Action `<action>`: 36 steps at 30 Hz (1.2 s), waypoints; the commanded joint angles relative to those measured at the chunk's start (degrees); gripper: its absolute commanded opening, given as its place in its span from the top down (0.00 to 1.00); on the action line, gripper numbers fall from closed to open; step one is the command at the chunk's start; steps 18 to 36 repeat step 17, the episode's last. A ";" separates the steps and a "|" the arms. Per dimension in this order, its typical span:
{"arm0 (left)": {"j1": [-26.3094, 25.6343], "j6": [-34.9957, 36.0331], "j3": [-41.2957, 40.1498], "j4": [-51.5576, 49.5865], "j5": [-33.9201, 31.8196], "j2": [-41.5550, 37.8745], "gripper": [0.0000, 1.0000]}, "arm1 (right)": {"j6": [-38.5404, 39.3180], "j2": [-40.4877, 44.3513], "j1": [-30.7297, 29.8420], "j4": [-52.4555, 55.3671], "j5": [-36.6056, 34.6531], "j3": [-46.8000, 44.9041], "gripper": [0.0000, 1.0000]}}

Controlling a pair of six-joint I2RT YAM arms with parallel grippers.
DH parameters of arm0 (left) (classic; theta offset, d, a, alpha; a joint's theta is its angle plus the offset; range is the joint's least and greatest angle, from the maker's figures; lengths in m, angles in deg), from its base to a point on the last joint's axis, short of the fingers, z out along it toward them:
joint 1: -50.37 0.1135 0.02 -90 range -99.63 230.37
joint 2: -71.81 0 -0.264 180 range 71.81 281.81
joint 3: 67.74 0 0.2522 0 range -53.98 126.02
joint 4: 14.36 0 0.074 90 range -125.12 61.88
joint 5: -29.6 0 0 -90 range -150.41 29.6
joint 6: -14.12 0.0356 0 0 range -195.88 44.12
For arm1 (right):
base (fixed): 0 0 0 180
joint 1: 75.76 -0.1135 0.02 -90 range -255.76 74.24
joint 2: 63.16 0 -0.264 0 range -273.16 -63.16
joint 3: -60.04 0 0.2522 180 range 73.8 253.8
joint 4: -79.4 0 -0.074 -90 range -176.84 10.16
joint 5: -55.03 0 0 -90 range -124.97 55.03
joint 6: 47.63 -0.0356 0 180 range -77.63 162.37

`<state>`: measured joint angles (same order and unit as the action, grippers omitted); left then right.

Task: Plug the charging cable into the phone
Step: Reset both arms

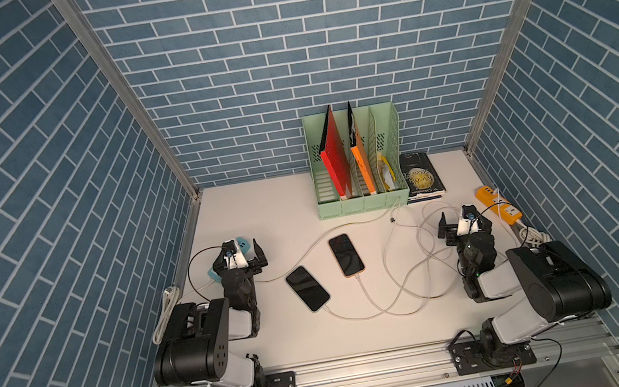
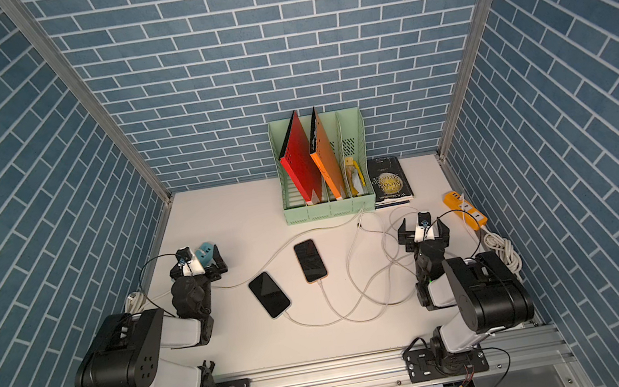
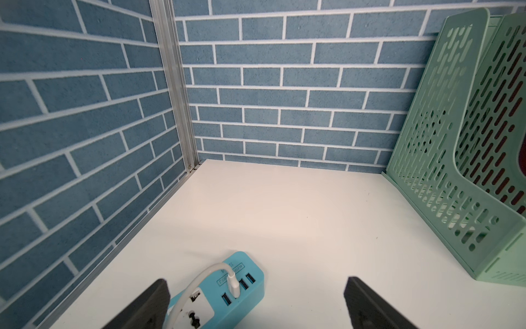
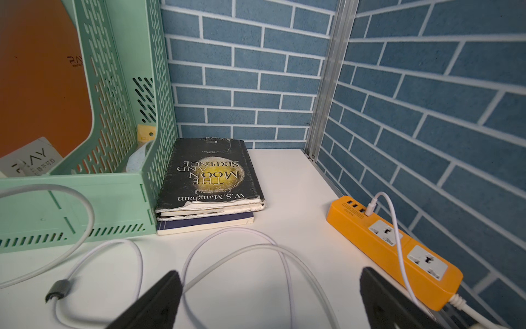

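The black elbows of the left arm (image 1: 193,349) and right arm (image 1: 557,281) rise closest to the lens in both top views. Beyond them the left pincer (image 1: 239,254) stands wide and holds nothing. A blue power strip (image 3: 247,287) lies on the tabletop (image 1: 281,346) right under it, with a white lead plugged in. The right pincer (image 1: 465,220) is equally wide and empty, and an orange power strip (image 4: 392,239) lies just beside it on its outer side. Between the two pincers lie a dark phone (image 1: 308,288), nearer the left pincer, and an orange-edged phone (image 1: 346,255). White cables (image 1: 361,284) meet the near end of each. A dark grey band around a white cable rests on the tabletop to the left of the right pincer, apart from both phones.
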<state>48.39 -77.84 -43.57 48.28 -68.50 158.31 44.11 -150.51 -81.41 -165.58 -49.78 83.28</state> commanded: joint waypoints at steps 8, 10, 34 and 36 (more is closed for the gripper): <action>0.48 0.92 1.15 -2.05 2.65 0.29 0.00 | -0.77 -0.38 0.20 1.44 1.93 1.21 0.00; 0.48 0.90 1.11 -2.05 2.65 0.32 0.00 | -0.76 -0.45 0.20 1.47 2.02 1.33 0.00; 0.43 0.98 1.13 -2.05 2.65 0.32 0.00 | -0.33 -0.25 0.17 1.18 3.03 1.12 0.00; 0.43 0.98 1.13 -2.05 2.65 0.32 0.00 | -0.33 -0.25 0.17 1.18 3.03 1.12 0.00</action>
